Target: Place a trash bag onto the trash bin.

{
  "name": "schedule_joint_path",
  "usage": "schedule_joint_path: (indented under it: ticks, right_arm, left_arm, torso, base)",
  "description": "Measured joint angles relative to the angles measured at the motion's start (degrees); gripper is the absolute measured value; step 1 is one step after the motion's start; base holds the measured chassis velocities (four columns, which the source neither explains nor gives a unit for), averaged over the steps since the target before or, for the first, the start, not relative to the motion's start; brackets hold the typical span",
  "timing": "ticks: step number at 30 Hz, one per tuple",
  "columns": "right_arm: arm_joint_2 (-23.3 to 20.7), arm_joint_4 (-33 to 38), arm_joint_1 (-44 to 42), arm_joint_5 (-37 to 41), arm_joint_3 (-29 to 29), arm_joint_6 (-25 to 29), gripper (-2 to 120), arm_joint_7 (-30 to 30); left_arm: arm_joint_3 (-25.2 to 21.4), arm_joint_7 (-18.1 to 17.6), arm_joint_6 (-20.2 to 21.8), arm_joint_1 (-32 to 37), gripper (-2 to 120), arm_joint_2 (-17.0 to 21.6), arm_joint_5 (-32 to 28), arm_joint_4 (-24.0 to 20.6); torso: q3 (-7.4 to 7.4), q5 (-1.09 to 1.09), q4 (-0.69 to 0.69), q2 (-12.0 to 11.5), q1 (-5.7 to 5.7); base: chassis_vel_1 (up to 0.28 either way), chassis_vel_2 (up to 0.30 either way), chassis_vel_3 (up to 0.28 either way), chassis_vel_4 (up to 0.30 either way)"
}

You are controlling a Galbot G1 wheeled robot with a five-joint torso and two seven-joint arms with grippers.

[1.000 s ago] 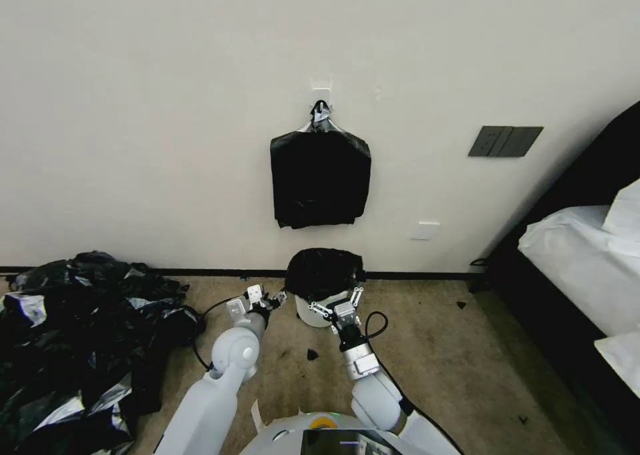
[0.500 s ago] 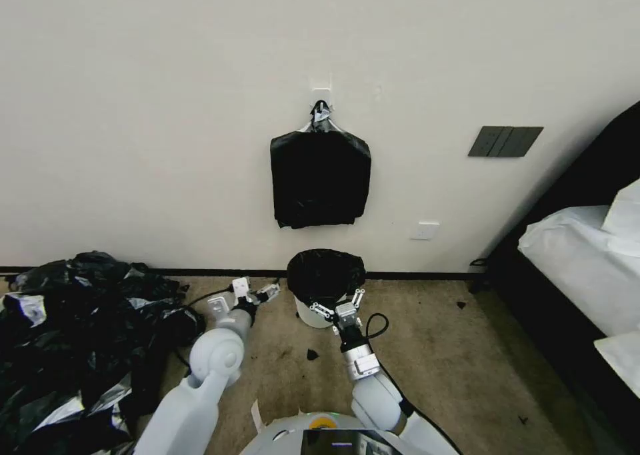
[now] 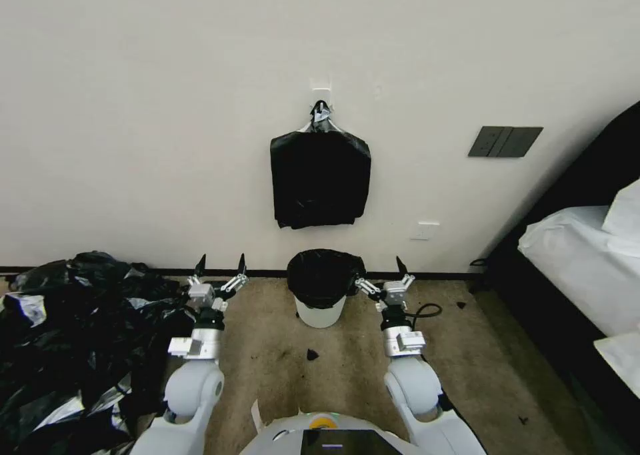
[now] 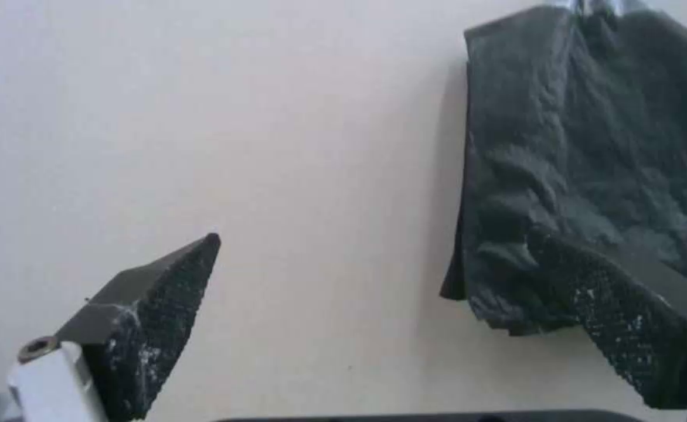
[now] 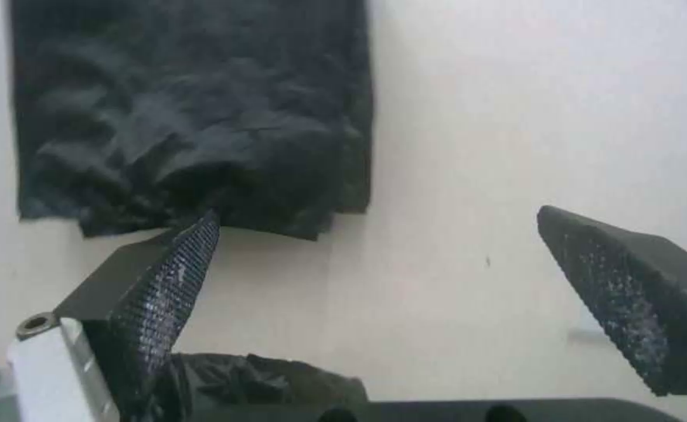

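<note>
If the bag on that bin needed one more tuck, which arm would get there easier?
Probably the right. The right gripper hangs open just beside the bag draped over the bin's rim. The left gripper, also open, sits farther off toward the bag pile.

My trash bin (image 3: 321,310), small, round and cream-white, stands upright on the carpet close to the far wall, centred ahead of me. The glossy black trash bag (image 3: 325,276) lines it, its film folded out over the rim and draped partway down the sides.
</note>
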Motion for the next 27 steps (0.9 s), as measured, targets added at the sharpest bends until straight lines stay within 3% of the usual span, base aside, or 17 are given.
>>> schedule_joint_path:
  ticks: [2, 8, 16, 27]
  right_arm:
    - [0.74, -0.71, -0.41, 0.07, 0.29, 2.19, 100, -0.19]
    - [5.0, -2.68, -2.8, -9.09, 5.23, 8.8, 100, -4.88]
    - [5.12, -0.99, -3.71, -7.57, 6.24, 7.91, 100, -5.09]
    - [6.51, -2.42, -3.14, -7.34, 4.1, 8.77, 100, -3.11]
  left_arm:
    - [0.16, -0.01, -0.84, 0.52, 100, -0.78, 0.66, 0.02]
    - [-0.23, 0.39, -2.48, 2.57, 100, -3.63, 5.26, 0.74]
    - [-2.0, 4.14, -2.23, 1.98, 100, -3.05, 2.24, 0.58]
    - [-1.52, 6.34, -3.09, 2.88, 100, -2.59, 1.17, 1.1]
  torso:
    - [0.0, 0.01, 0.01, 0.0, 0.0]
    - [0.0, -0.01, 0.0, 0.0, 0.0]
    - [0.0, -0.01, 0.0, 0.0, 0.0]
    - [0.0, -0.01, 0.0, 0.0, 0.0]
  base:
    - [0.0, 0.0, 0.0, 0.0]
    - [0.0, 0.0, 0.0, 0.0]
    - [0.0, 0.0, 0.0, 0.0]
    - [0.0, 0.0, 0.0, 0.0]
